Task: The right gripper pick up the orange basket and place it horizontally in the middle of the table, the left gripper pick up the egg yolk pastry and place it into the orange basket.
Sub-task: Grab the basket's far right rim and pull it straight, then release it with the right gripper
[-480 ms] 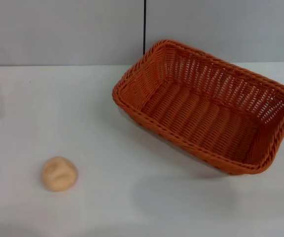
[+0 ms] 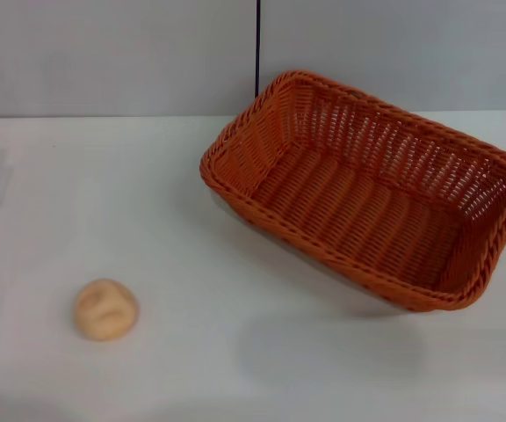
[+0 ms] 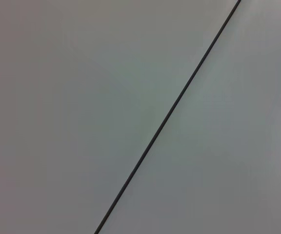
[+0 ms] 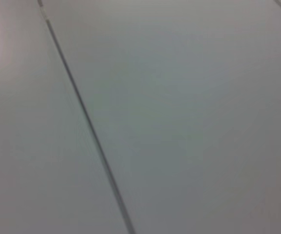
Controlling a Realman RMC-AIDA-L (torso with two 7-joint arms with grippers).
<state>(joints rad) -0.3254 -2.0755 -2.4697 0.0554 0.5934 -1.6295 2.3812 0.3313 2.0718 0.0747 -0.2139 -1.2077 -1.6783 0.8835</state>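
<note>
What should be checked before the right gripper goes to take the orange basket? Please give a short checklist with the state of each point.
1. Orange basket upright, opening up: ok.
2. Basket already horizontal in the table's middle: not ok, it lies angled toward the right side.
3. Basket holds nothing inside: ok.
4. Egg yolk pastry apart from the basket, on the table at the left: ok.
5. Right gripper in view and ready: cannot tell, no view shows it.
6. Left gripper out of the way: cannot tell, not seen.

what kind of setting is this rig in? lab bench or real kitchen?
Looks like a lab or test bench, not a kitchen. A plain white table sits against bare grey wall panels with a dark seam, and the only things on it are an orange basket and an egg yolk pastry. Neither gripper shows.
</note>
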